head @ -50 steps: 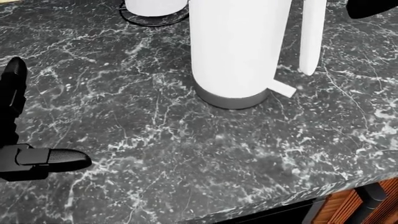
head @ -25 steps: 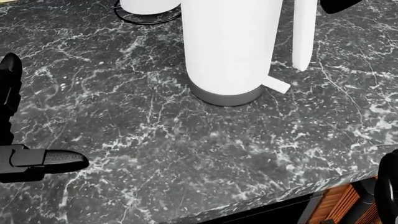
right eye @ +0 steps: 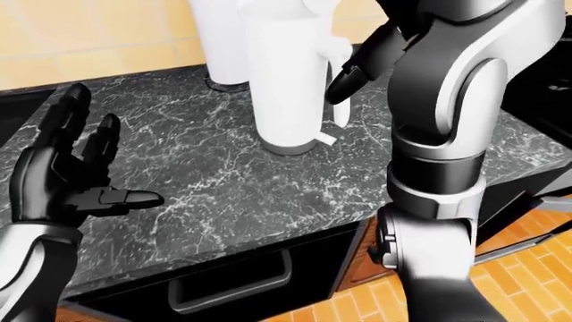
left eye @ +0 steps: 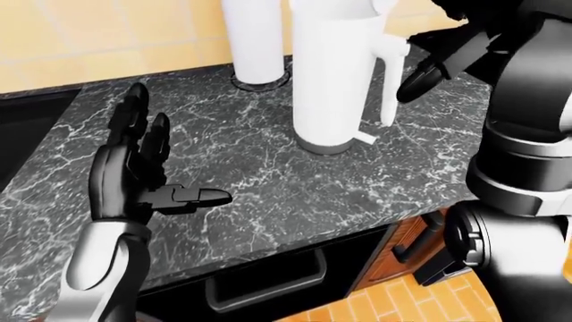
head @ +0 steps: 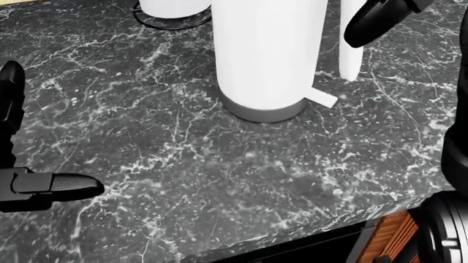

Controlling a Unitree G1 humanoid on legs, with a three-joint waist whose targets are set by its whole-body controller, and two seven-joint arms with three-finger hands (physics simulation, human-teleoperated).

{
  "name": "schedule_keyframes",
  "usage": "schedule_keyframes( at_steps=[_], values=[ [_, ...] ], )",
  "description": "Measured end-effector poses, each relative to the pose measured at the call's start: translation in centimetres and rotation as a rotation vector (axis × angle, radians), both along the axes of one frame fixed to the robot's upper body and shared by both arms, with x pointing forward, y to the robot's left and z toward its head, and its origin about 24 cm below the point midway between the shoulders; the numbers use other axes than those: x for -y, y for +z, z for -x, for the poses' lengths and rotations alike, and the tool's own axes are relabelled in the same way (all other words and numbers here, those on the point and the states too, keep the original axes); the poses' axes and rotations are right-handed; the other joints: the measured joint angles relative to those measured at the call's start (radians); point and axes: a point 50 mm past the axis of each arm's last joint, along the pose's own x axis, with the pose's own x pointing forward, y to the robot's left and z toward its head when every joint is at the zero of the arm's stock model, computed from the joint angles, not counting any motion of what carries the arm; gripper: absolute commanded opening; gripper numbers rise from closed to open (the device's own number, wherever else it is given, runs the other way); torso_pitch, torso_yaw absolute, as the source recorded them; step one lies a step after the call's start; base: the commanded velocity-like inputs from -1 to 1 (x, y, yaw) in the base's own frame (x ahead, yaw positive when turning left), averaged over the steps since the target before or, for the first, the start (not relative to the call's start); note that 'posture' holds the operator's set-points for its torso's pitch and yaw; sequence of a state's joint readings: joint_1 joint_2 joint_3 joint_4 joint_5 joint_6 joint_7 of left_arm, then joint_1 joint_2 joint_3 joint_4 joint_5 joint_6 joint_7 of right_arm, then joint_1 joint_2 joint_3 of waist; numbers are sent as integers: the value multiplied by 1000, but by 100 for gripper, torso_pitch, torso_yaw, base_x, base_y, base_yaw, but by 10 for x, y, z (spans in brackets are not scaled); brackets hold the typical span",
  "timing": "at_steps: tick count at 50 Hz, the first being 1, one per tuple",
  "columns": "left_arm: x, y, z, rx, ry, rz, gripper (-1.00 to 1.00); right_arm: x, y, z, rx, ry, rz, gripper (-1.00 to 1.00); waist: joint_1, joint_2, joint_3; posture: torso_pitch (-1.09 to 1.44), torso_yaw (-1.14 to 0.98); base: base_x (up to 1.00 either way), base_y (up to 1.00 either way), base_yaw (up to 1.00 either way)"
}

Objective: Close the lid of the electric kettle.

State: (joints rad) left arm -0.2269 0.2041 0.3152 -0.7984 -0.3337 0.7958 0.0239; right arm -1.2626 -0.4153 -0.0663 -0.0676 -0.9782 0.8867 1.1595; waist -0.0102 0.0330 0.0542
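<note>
Even, bright, diffuse render light; source direction unclear. Desk (head: 182,164) marble veining sharp throughout, no blur, no edge distortion. Shadows faint. Kettle (left eye: 332,74) flat white, nearly featureless; no glare.

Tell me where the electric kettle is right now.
The electric kettle stands on the marble counter, top centre of the left-eye view, beside the right robot hand.

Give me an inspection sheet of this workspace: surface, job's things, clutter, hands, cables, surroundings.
Surface: dark marble counter.
Job's things: white kettle upright on a grey base; lid raised open.
Clutter: white cylinder on a ring at the top.
Hands: left hand open over the counter, holding nothing; right hand by the kettle's handle, grip unclear.
Cables: nothing seen.
Surroundings: tan wall, drawer under the counter, orange floor.
</note>
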Motion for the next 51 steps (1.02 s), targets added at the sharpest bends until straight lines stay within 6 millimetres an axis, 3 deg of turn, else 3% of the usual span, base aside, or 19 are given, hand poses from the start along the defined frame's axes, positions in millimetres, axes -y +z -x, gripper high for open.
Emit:
schedule_keyframes(
  at_steps=[15, 25, 51],
  values=[
    [2, 3, 2, 1, -5, 0, 100, -11, -20, -10, -39, 19, 43, 100, 2, 5, -2, 0, 0, 0, 0, 0],
    [2, 3, 2, 1, -8, 2, 100, -26, -21, -19, -54, 52, 55, 100, -1, 9, -2, 0, 0, 0, 0, 0],
    [1, -2, -2, -7, -5, 6, 100, -8, 15, -15, -8, 16, 89, 100, 1, 2, 4, 0, 0, 0, 0, 0]
  ],
)
